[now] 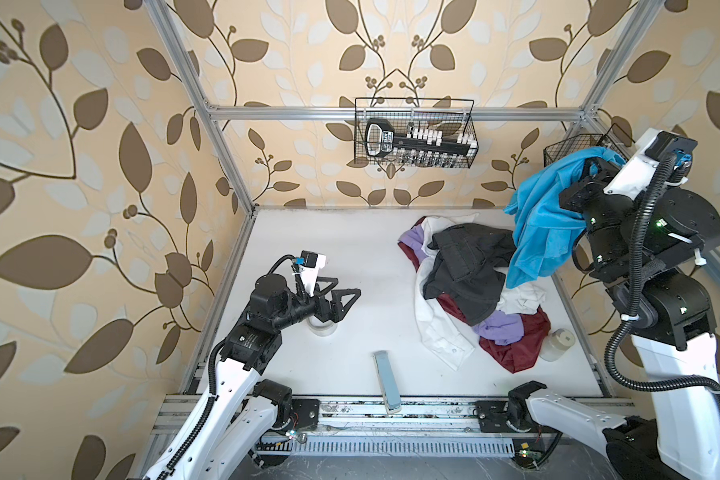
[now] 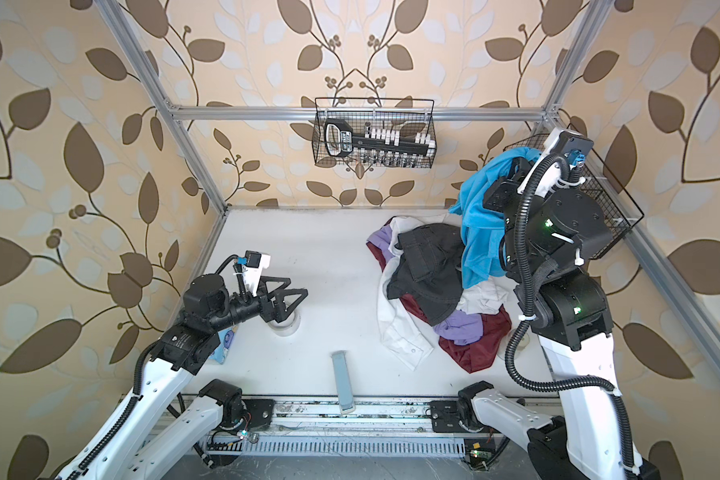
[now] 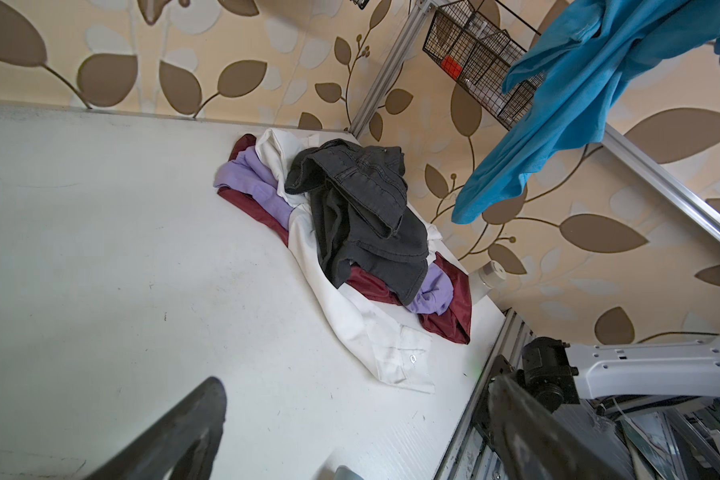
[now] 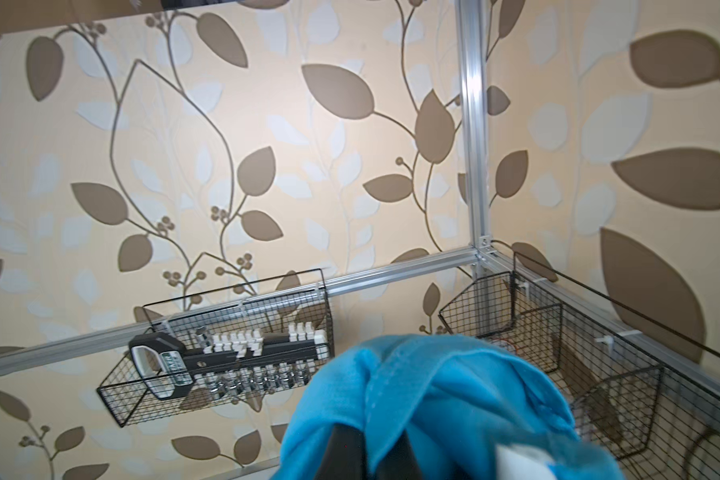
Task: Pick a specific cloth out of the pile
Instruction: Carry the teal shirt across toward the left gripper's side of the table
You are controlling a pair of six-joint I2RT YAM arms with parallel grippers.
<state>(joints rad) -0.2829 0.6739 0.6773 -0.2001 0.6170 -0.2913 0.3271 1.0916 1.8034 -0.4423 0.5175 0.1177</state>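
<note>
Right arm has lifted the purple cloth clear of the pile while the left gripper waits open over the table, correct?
Wrong colour: the right gripper holds the turquoise cloth, as both top views show. The lilac cloth is in the pile. The left gripper is open.

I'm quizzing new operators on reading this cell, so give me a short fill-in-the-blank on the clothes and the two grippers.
1. The right gripper holds the ____-coloured cloth up in the air.
2. On top of the pile lies a dark grey ____ garment.
3. The left gripper is ____ and holds nothing.
4. The socket set sits in a wire ____ on the back wall.

Missing words: turquoise-blue; denim; open; basket
</note>
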